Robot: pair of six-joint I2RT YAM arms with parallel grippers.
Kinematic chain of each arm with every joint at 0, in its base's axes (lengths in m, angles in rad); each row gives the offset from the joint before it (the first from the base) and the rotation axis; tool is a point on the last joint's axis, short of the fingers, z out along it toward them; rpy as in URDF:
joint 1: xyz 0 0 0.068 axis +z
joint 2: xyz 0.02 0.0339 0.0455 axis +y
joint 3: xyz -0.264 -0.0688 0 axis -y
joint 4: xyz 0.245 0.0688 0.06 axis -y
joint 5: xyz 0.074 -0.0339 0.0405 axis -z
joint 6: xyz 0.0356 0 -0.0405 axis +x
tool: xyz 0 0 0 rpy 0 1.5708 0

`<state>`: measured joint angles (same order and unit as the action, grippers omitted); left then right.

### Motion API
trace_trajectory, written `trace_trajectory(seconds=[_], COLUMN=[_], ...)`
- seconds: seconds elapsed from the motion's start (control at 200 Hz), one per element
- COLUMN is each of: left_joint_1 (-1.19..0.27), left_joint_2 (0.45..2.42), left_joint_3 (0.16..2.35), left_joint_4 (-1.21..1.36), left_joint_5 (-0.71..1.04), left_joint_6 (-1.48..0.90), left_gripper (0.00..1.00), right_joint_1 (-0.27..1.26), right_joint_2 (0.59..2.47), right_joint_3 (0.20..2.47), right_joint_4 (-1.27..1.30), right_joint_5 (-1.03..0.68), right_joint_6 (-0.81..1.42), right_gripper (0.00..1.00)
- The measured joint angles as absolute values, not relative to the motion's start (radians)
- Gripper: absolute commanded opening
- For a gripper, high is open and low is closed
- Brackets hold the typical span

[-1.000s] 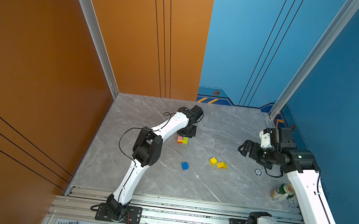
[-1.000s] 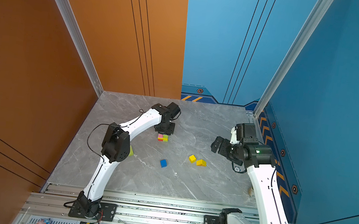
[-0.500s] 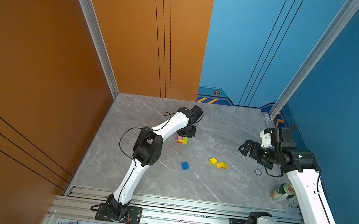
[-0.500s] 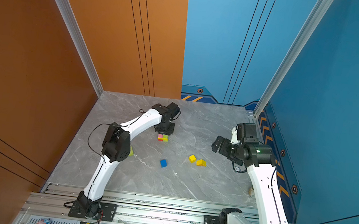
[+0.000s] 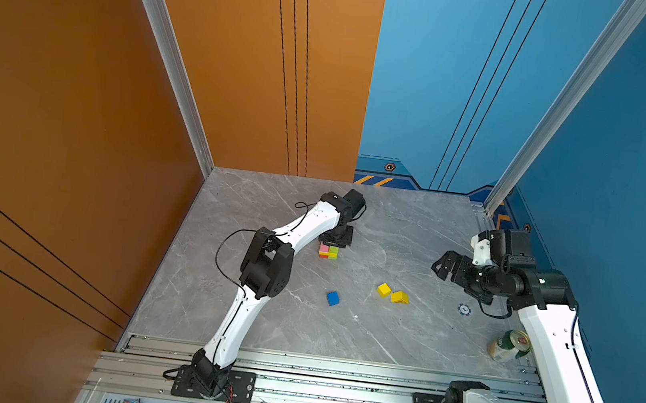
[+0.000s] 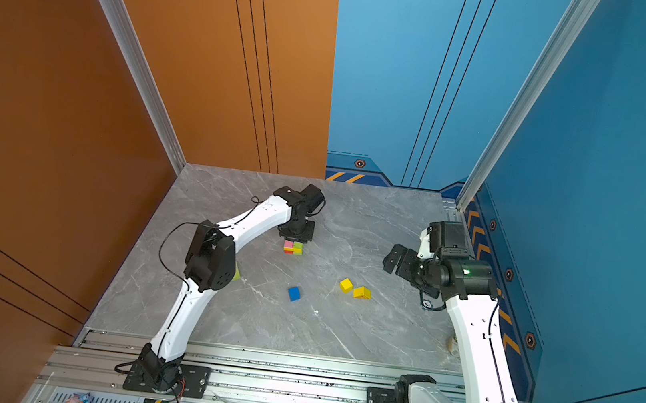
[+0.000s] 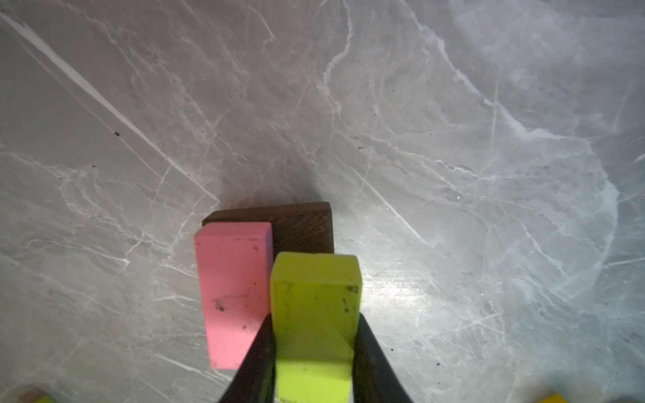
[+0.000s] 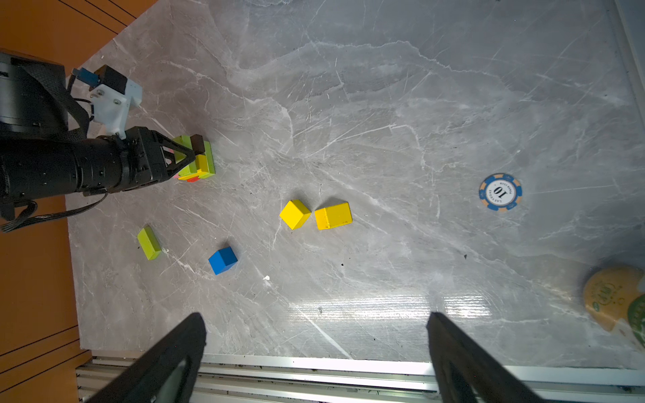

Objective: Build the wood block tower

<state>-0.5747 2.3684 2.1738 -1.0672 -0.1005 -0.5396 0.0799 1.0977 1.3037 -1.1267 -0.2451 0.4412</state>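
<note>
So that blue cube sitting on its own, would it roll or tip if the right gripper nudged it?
Probably neither: the blue cube rests flat on one face, so it should slide on the smooth table. It looks like painted wood, so likely stiff and light. Its flat sides should suit the right gripper, which is wide open.

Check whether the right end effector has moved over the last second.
No. In a top view the right end effector sits open in the same place, just as far from the blue chip and the yellow cube.
</note>
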Motion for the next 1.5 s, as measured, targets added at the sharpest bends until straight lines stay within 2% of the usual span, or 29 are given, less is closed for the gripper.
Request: trace_trajectory(seconds=[0.536, 0.971, 1.201, 1.402, 1.497], left_joint_1=[-0.575, -0.575, -0.575, -0.575, -0.575], left_joint_2=[2.372, 2.382, 2.391, 2.386, 2.377], left_joint_3=[2.180, 2.246, 2.314, 2.371, 2.386], left_joint_4=[-1.074, -1.100, -1.140, -1.155, -1.177], left_joint_5=[-0.101, -0.101, -0.100, -0.093, -0.093], left_joint_6=[-0.540, -0.540, -0.540, -0.542, -0.545], left_gripper=[0.38, 0.40, 0.44, 0.56, 0.69], right_joint_1=[0.046, 0.038, 0.036, 0.033, 0.031], right_joint_2=[1.111, 1.111, 1.111, 1.111, 1.113], right_joint_3=[1.304, 1.304, 1.304, 1.304, 1.304], right_joint_4=[-1.127, -1.127, -1.127, -1.127, -1.127], right_joint_5=[-0.287, -0.289, -0.289, -0.289, -0.289], right_joint_6=[0.430, 0.421, 0.418, 0.415, 0.415], right_gripper=[1.00, 1.00, 1.00, 1.00, 1.00])
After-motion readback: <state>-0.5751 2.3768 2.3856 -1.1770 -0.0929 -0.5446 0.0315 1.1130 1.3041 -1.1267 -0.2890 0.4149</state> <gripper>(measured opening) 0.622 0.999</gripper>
